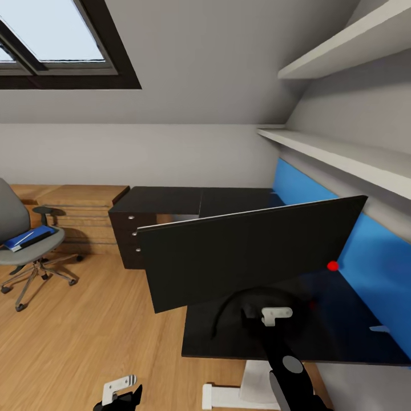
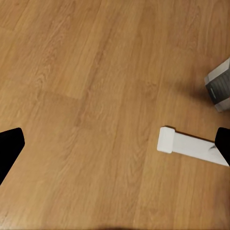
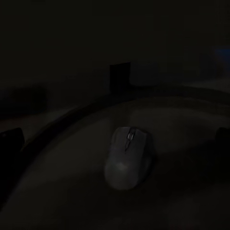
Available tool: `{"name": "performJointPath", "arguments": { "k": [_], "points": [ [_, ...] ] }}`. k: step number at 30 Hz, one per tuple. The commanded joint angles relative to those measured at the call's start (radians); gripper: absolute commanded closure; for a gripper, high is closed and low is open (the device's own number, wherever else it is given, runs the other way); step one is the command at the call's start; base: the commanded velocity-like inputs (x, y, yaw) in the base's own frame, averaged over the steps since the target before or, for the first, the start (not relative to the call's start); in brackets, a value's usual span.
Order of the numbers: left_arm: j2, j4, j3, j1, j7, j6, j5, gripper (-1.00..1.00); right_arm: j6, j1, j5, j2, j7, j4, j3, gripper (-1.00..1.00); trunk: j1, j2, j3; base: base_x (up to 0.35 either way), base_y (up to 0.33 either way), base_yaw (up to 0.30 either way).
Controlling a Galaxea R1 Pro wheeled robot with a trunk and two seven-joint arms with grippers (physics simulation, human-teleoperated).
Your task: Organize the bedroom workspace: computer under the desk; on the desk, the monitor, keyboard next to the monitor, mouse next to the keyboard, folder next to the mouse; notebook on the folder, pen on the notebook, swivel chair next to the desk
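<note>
Monitor (image 1: pixel 251 251) stood on the black desk (image 1: pixel 228 337), screen tilted so its far end rose toward the blue wall panel (image 1: pixel 371 268); red dot at its lower corner. Its thin neck (image 3: pixel 120 76) met the curved black foot (image 1: pixel 225 311) on the desktop.

Right gripper (image 1: pixel 277 315) hovered low over the desk, just in front of the monitor's foot. Right wrist view, very dark: mouse (image 3: pixel 128 158) lay on the desktop inside the curve of the foot, directly between the two fingertips (image 3: pixel 10 139), which sat wide apart at either edge of the frame and clear of the mouse. Jaws spread, holding nothing.

Left gripper (image 1: pixel 121 391) hung low over the wood floor (image 2: pixel 86 96) beside the desk. Left wrist view: black fingertips (image 2: pixel 9 148) wide apart, nothing between them but floor. Same view caught the desk's white foot bar (image 2: pixel 189 146) and, near it, a corner of the silver-grey computer (image 2: pixel 219 86) standing on the floor.

Swivel chair (image 1: pixel 23 240) stood well apart from the desk, near the low oak shelving (image 1: pixel 74 211). Blue folder (image 1: pixel 28 237) lay flat on its seat with a pale item on top, too small to identify. Skylight (image 1: pixel 51 40) overhead; white shelves (image 1: pixel 342 154) above the blue panel.
</note>
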Motion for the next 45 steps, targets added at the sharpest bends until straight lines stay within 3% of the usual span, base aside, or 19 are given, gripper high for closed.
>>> {"name": "performJointPath", "arguments": {
  "k": [1, 45],
  "points": [
    [0.0, -0.002, 0.0, 0.0, 0.002, 0.006, 0.01, -1.0, 0.005, -0.001, -0.004, 0.0, -0.007, -0.001, 0.002, -1.0, 0.004, -0.008, -0.004, 0.0, 0.0, 0.0],
    [-0.002, -0.002, 0.001, 0.0, 0.002, 0.006, 0.01, -1.0, -0.022, -0.001, 0.0, 0.0, -0.011, 0.056, -0.004, -1.0, 0.173, -0.316, -0.142, 0.0, 0.0, 0.0]
  ]
}}
